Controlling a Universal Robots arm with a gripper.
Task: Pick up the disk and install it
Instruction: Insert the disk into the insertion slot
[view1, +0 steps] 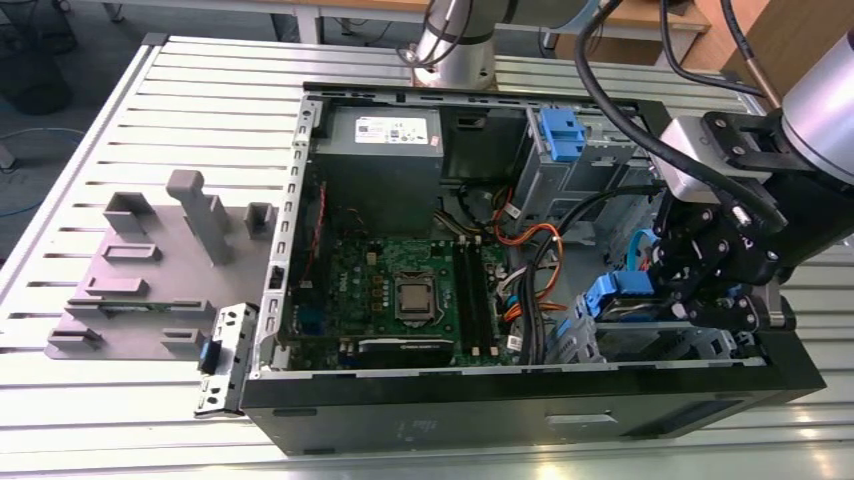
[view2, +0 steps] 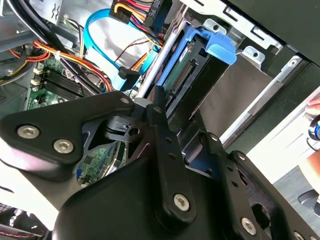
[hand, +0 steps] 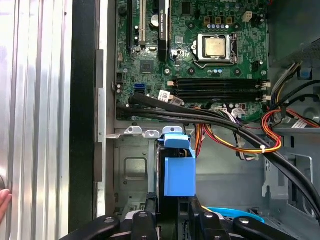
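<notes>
The disk (view1: 617, 300), a silver drive in a blue plastic carrier, stands on edge in the drive cage at the case's front corner, on the exterior view's right. Its blue handle (hand: 179, 167) sticks out toward the motherboard. In the second wrist view the disk (view2: 186, 70) shows edge-on with its connector strip. My gripper (view1: 707, 285) hangs right over it, and in the first wrist view my gripper (hand: 170, 210) has its black fingers (hand: 149, 215) on either side of the carrier, shut on it.
The open computer case (view1: 534, 400) lies on a slatted metal table. Inside are the motherboard (view1: 400, 290), a grey power-supply box (view1: 384, 130), another blue carrier (view1: 561, 135) and bundled cables (hand: 240, 135). A grey fixture (view1: 160, 270) sits to the left. A person's hand (hand: 4, 200) shows at the edge.
</notes>
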